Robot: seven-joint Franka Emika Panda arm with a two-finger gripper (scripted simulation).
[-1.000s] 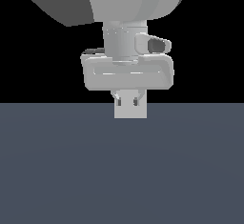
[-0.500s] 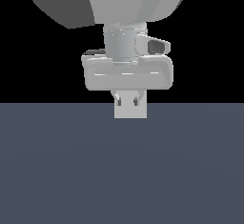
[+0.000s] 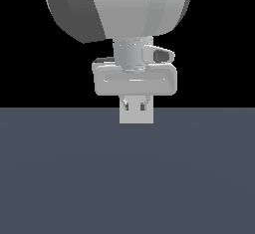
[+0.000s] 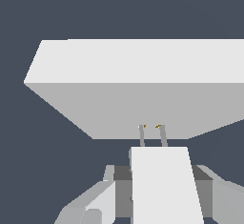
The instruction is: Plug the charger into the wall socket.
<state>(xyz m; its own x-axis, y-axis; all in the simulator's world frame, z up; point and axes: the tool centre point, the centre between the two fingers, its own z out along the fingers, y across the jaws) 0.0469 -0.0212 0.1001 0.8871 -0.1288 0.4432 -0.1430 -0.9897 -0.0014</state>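
In the wrist view my gripper is shut on the charger, a plain light-grey block between the two fingers. Its two thin prongs point at the wall socket, a large light-grey plate. The prong tips meet the plate's facing side; its holes are hidden from me. In the exterior view the gripper hangs in front of the socket plate, and the charger blends into it there.
A dark blue-grey ground fills the lower half of the exterior view, with black background above it. The arm's bulky upper link looms over the hand.
The hand looks slightly smaller and lower than a second ago, having edged toward the socket plate. The charger stays gripped throughout.
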